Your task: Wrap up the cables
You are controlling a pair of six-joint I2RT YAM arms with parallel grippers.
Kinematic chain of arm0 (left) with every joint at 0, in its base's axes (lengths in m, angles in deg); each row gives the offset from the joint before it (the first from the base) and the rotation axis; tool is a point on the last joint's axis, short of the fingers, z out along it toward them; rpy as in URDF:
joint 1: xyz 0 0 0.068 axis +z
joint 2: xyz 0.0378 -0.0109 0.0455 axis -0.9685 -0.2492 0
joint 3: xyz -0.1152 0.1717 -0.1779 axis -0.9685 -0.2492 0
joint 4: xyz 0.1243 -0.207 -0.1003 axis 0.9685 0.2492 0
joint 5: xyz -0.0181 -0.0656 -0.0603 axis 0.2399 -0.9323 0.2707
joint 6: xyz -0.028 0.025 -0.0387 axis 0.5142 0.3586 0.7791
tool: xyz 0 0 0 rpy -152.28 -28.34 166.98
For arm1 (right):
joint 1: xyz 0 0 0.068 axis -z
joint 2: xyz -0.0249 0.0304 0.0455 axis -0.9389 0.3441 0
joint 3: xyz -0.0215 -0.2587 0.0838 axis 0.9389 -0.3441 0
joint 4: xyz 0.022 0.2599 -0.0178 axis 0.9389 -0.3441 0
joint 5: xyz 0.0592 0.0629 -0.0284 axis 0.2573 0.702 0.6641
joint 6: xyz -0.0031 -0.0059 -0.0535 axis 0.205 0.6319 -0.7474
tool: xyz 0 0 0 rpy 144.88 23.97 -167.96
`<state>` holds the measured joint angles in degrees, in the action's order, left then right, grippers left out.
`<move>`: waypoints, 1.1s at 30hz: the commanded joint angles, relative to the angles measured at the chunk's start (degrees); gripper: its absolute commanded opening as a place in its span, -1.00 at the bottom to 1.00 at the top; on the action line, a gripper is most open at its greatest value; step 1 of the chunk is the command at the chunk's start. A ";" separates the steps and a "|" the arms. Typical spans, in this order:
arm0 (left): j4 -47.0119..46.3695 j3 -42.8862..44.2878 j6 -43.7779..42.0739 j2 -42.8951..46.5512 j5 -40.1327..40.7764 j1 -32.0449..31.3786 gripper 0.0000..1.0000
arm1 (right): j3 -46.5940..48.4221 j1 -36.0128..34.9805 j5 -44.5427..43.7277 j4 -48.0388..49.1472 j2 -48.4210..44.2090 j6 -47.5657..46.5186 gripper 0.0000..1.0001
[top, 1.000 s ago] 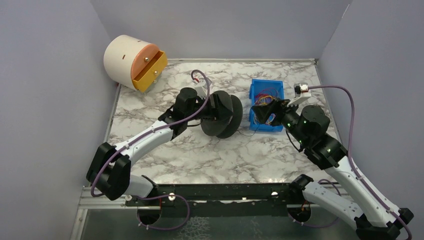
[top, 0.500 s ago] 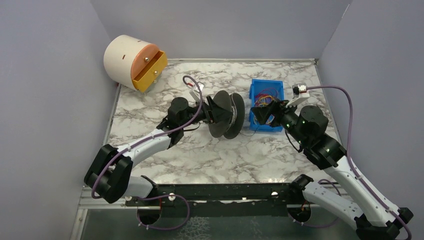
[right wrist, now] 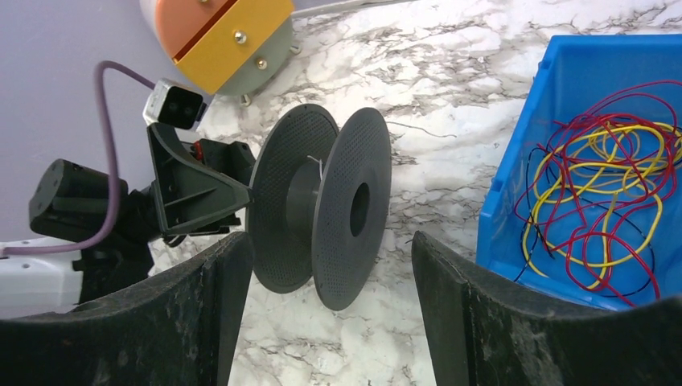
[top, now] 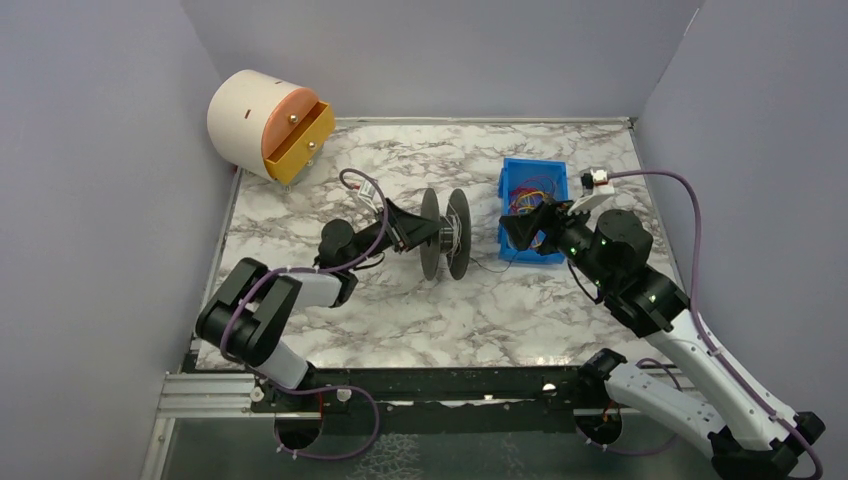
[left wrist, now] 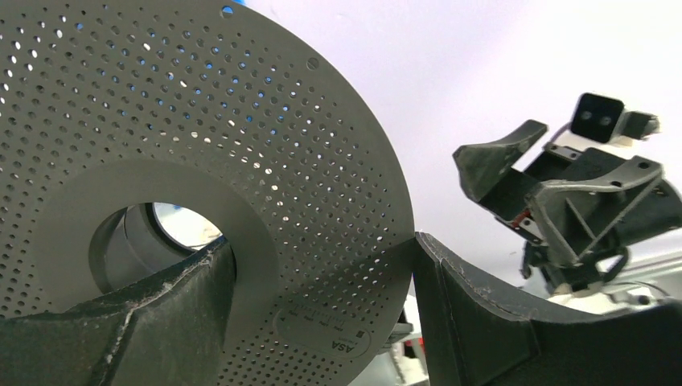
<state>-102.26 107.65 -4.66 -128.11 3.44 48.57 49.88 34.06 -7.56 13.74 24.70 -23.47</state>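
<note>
A black perforated spool [top: 446, 233] is held on edge above mid-table. My left gripper [top: 415, 232] is shut on its left flange [left wrist: 241, 121], one finger in the hub hole and the other at the rim. It fills the left wrist view, with the gripper [left wrist: 322, 314] low in frame. Red, yellow and black cables [top: 530, 195] lie tangled in a blue bin [top: 534, 164]. My right gripper [top: 525, 225] is open and empty, hovering over the bin. Its wrist view shows the gripper [right wrist: 326, 249], the spool [right wrist: 322, 201], the cables [right wrist: 611, 185] and the bin wall [right wrist: 503, 209].
A white drum with an orange face and yellow drawer [top: 262, 125] lies at the back left. It also shows in the right wrist view [right wrist: 225, 32]. A thin dark wire [top: 490, 268] lies on the marble between spool and bin. Grey walls enclose the table.
My left arm has swung its wrist round, turning the spool from a tilted, face-on pose to upright on edge. My right gripper has barely moved.
</note>
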 commanded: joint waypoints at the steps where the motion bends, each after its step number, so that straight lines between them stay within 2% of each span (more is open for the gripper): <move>1: -27.70 -0.96 12.08 -6.01 -3.83 0.82 -1.00 | -0.47 -0.13 1.61 0.30 0.37 0.20 0.52; 5: -33.95 -1.56 15.19 -10.67 -4.51 1.78 -1.00 | -0.42 -0.13 1.54 0.23 0.48 0.11 0.52; 14: -34.23 -3.36 14.45 -14.54 -5.79 4.11 -1.00 | -0.95 -0.13 1.73 0.51 1.27 0.11 0.52; 26: -36.18 -4.07 15.63 -17.49 -7.72 5.57 -0.22 | -0.83 -0.12 2.12 1.28 2.74 0.22 0.69; 33: -36.03 -3.90 15.65 -18.01 -8.80 5.99 -0.02 | -0.66 -0.13 2.76 1.80 3.76 0.20 0.78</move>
<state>-124.32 104.57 12.46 -144.24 -2.66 54.14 49.29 34.06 -6.38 13.92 27.94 -23.29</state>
